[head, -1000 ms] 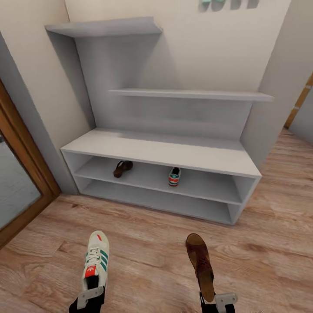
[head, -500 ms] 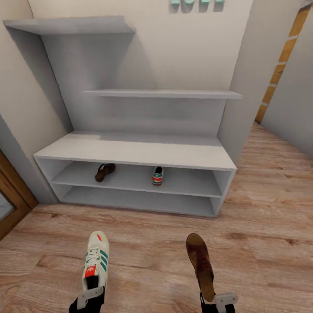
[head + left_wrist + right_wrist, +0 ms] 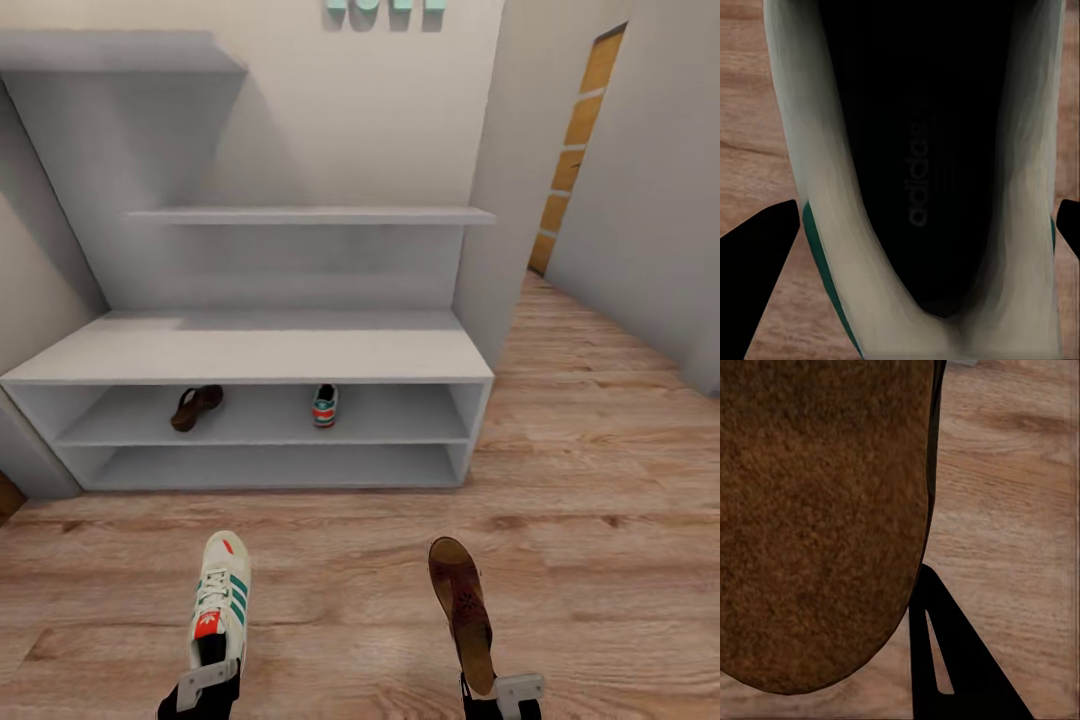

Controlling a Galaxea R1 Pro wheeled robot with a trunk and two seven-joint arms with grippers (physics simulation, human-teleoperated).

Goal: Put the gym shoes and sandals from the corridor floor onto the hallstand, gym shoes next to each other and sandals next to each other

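Footwear in transit: gym shoe is clamped by left claw, sandal by right claw, for pairing with mates on hallstand shelf.

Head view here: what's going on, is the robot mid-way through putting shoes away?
Yes. The left gripper holds a white sneaker by the heel and the right gripper holds a brown sandal, both carried over the wood floor facing the shoe rack. One sandal and one sneaker already sit apart on the rack's upper open shelf. The carried pair is not yet placed.
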